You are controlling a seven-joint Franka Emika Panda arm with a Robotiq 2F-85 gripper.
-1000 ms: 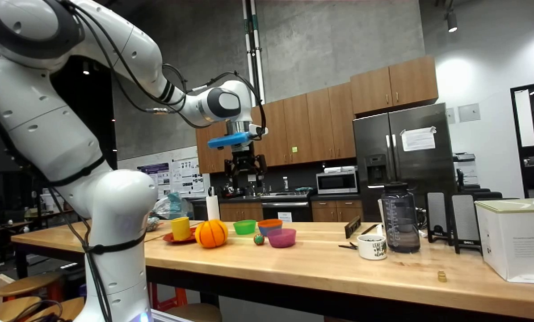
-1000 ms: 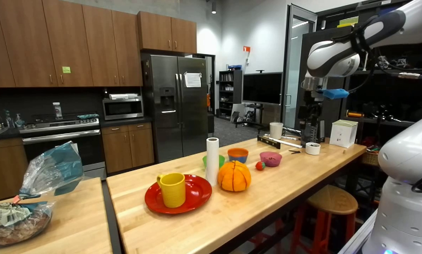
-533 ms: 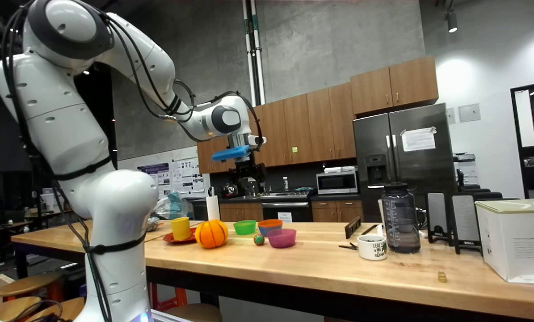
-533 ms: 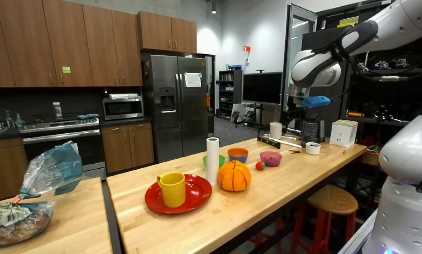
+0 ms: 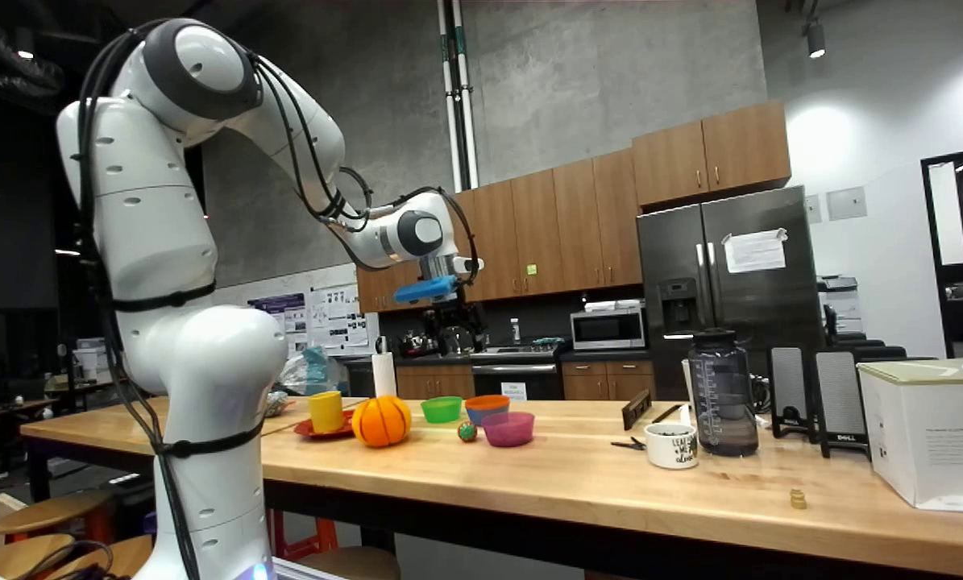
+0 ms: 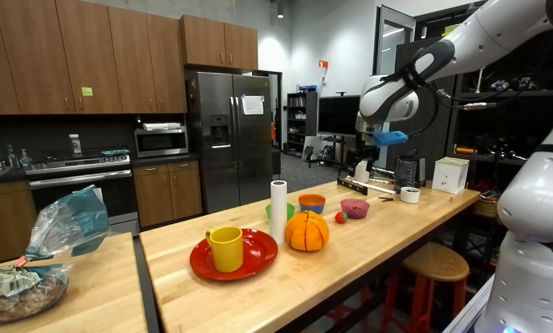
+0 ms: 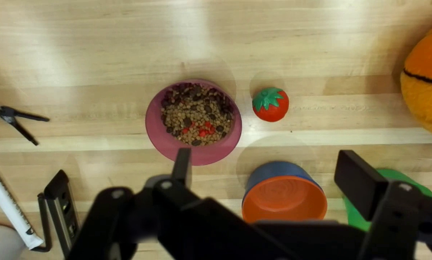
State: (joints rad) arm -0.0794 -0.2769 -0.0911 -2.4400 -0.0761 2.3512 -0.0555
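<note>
Jaws parted wide and empty, the robot gripper [image 7: 269, 168] hangs above a wooden table [image 7: 93, 65] where the orange-and-blue bowl [image 7: 284, 196] sits between the pink bowl [image 7: 206, 154] and the green bowl [image 7: 355, 215], close quarters that would seem to favor a slow, well-centered descent.

I am reading a brand, a slogan and a figure.
In an exterior view, a grey speaker [image 5: 840, 399] past three o'clock is showing me "DELL", and a white mug [image 5: 672, 445] at four is bearing "ME alone" under a fuzzier word. In an exterior view, an orange sign [image 6: 323, 64] at one o'clock is displaying "1".
</note>
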